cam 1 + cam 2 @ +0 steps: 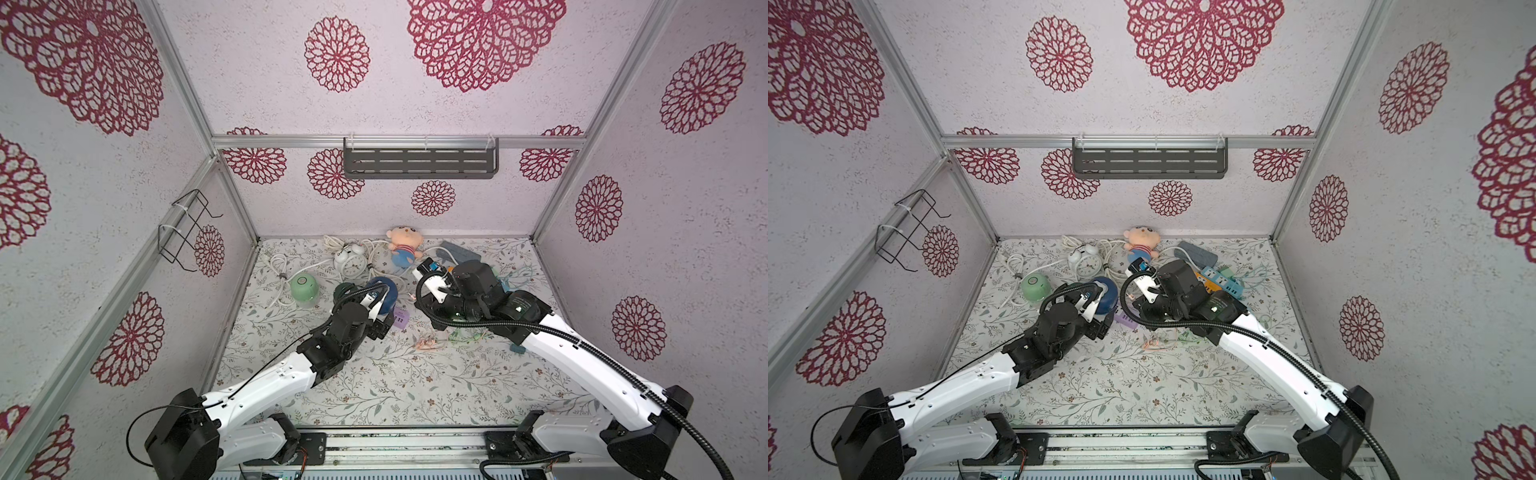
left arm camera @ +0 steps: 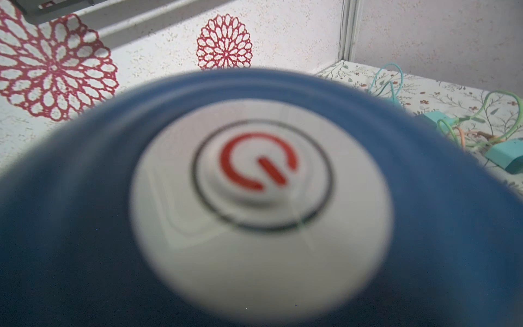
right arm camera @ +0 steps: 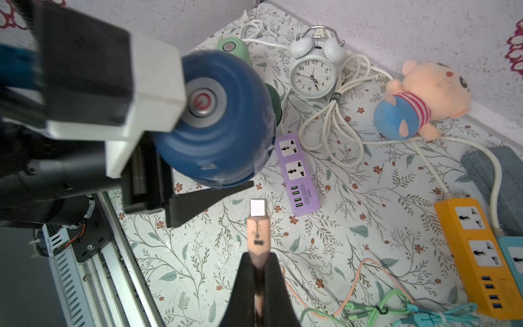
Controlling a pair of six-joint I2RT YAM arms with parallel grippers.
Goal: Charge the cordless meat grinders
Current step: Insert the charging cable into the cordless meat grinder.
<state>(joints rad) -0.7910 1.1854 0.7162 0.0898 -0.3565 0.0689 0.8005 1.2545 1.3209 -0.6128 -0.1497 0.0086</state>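
Observation:
My left gripper [image 1: 380,320] is shut on the navy blue grinder [image 1: 386,293], which is tipped on its side. Its silver top button [image 2: 260,175] fills the left wrist view. One black finger [image 3: 209,198] shows under the grinder [image 3: 220,141], whose small port [image 3: 207,167] faces my right gripper. My right gripper [image 3: 257,254] is shut on a peach USB plug [image 3: 257,223], whose metal tip points at that port from a short gap away. The light green grinder [image 1: 304,286] stands at the left. The dark green grinder [image 1: 343,291] is mostly hidden behind the blue one.
A purple power strip [image 3: 297,172] lies beside the blue grinder. Orange [image 3: 478,249] and blue [image 3: 512,254] power strips lie to the right. A white alarm clock [image 1: 351,259], coiled white cords [image 3: 334,124] and a plush doll [image 1: 403,245] sit at the back. Green and teal cables [image 3: 396,308] lie loose.

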